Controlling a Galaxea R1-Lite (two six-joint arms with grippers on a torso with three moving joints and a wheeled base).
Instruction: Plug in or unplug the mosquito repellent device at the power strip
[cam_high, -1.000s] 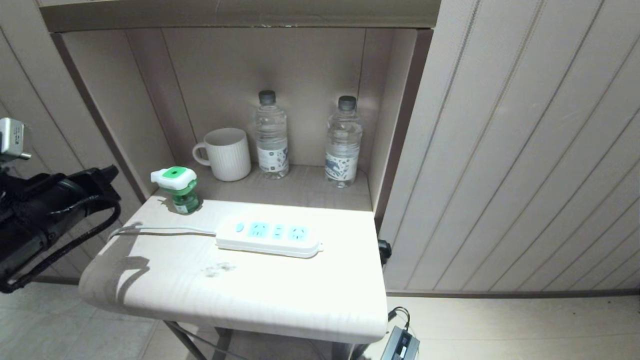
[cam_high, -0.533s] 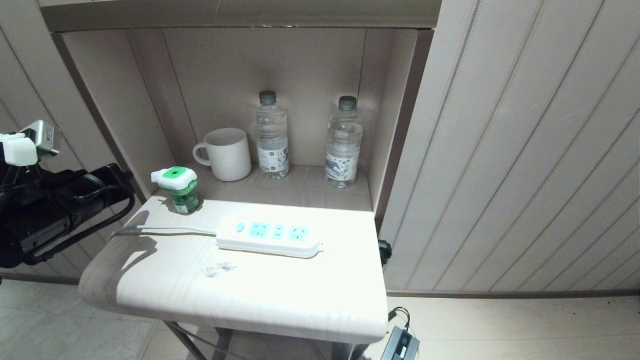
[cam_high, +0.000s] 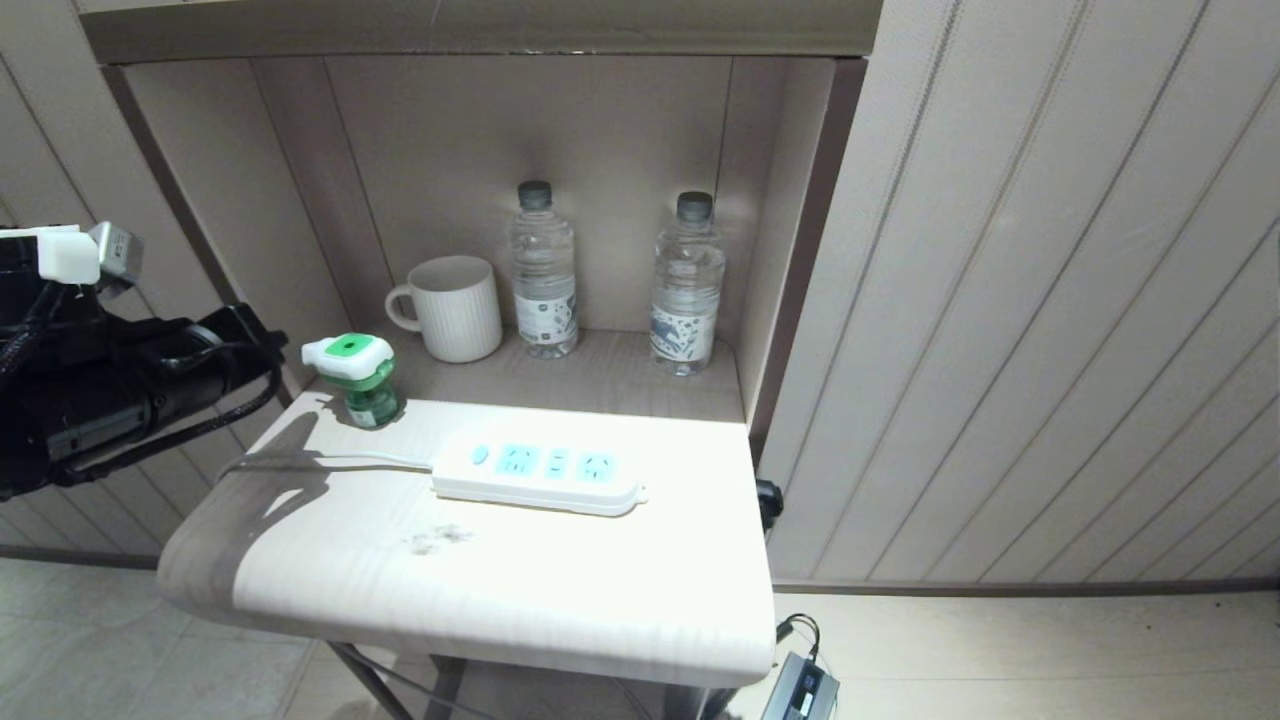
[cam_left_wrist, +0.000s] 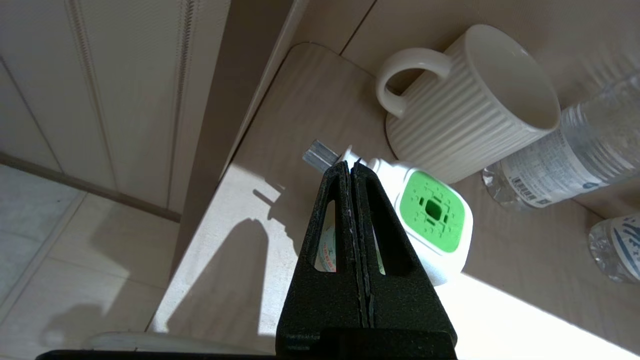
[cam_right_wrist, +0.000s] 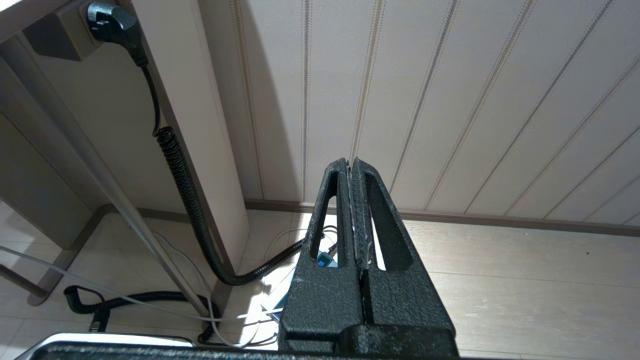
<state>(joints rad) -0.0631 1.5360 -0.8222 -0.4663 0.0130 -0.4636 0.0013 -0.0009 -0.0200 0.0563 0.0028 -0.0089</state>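
Upright, the mosquito repellent device (cam_high: 360, 378) aims its prongs left toward the pressed-together left tool (cam_left_wrist: 350, 167).

bottles (cam_high: 544, 270): 2 | mug (cam_high: 455, 307): 1 | mosquito repellent device (cam_high: 358, 377): 1 | power strip (cam_high: 540, 475): 1, sockets apparently 3

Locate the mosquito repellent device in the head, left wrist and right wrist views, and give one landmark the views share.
Head view: mosquito repellent device stands at the table's far left corner, unplugged, left of the power strip.
Left wrist view: just beyond the shut left gripper, partly hidden by its fingers; green-centred cap at.
Right wrist view: not in it.
Shared landmark: the white ribbed mug, beside the device in both views.
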